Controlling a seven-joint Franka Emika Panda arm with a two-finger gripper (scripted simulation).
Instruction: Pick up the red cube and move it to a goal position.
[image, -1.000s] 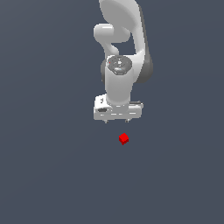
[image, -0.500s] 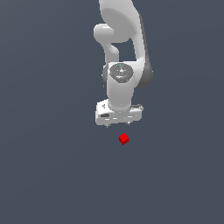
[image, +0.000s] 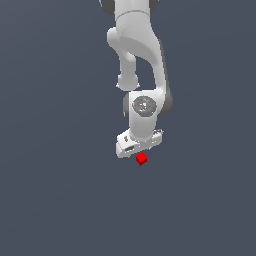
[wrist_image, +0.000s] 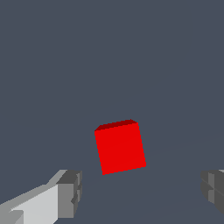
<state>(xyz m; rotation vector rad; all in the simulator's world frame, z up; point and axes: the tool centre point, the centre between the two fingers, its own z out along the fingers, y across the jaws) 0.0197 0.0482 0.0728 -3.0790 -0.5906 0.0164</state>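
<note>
Looking past the wrist first, you see the two grey fingertips (wrist_image: 70, 192) spread wide, one at each lower corner of the wrist view, with the red cube (wrist_image: 120, 148) lying on the floor (wrist_image: 113, 52) ahead of the gap and touching neither pad. Released and empty, the gripper (image: 138, 145) sits just above the cube (image: 141, 159) in the exterior view, the white arm (image: 137, 45) rising behind it. Note that the cube is turned slightly against the line between the pads; should you close as things stand, a pad may meet an edge and spin or push the cube aside. Note also that the cube seems forward of the fingers: descending without centring risks landing a fingertip on it. No goal marker is visible.
</note>
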